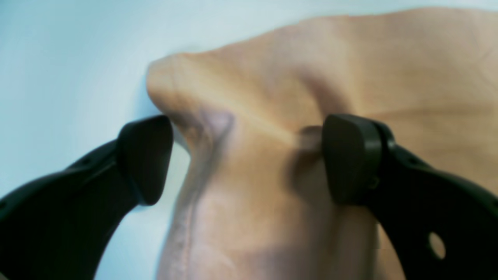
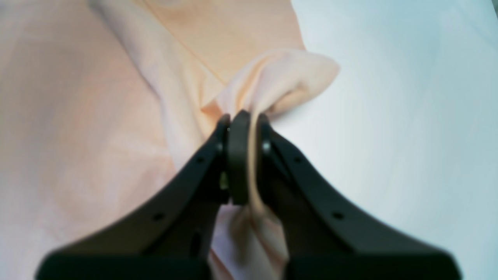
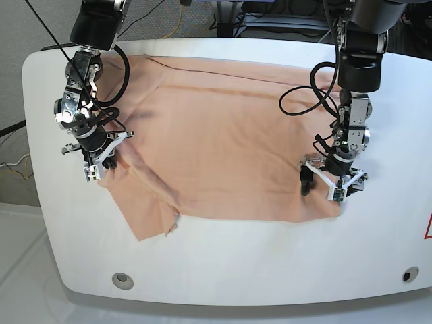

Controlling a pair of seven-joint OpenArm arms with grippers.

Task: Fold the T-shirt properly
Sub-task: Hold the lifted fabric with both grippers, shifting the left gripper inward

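The T-shirt lies spread across the white worktop, one sleeve pointing toward the near edge. Only the right wrist view shows cloth pinched between the pads of the right hand — clamped tight on a fold at the shirt's edge. The left hand gapes wide, straddling a raised corner ridge. Bare worktop lies beyond both outer edges.

A white table with rounded corners carries two small round fittings near its front edge.
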